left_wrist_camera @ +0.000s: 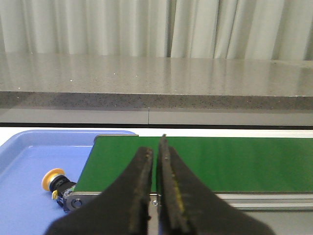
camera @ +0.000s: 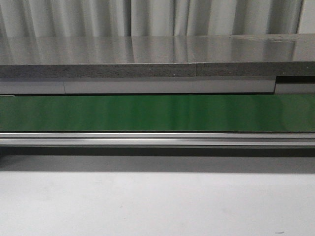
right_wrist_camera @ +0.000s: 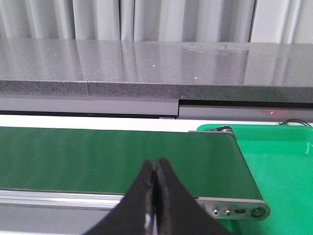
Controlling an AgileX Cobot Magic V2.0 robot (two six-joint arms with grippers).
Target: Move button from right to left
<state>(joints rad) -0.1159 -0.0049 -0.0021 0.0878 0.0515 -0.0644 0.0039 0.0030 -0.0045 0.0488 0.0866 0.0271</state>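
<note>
The button (left_wrist_camera: 55,182), with an orange-yellow cap and a black body, lies on its side in the blue tray (left_wrist_camera: 29,156), right beside the left end of the green belt (left_wrist_camera: 230,164). It shows only in the left wrist view. My left gripper (left_wrist_camera: 155,149) hangs shut and empty over the belt's near edge, to the right of the button and apart from it. My right gripper (right_wrist_camera: 155,164) is also shut with nothing in it, above the belt's near rail close to its right end. Neither gripper appears in the front view.
A green tray (right_wrist_camera: 279,166) sits past the belt's right end. A metal rail (camera: 157,139) runs along the belt's near side. Behind the belt (camera: 157,113) stands a grey stone ledge (camera: 157,59) with curtains beyond. Grey tabletop (camera: 157,201) lies in front.
</note>
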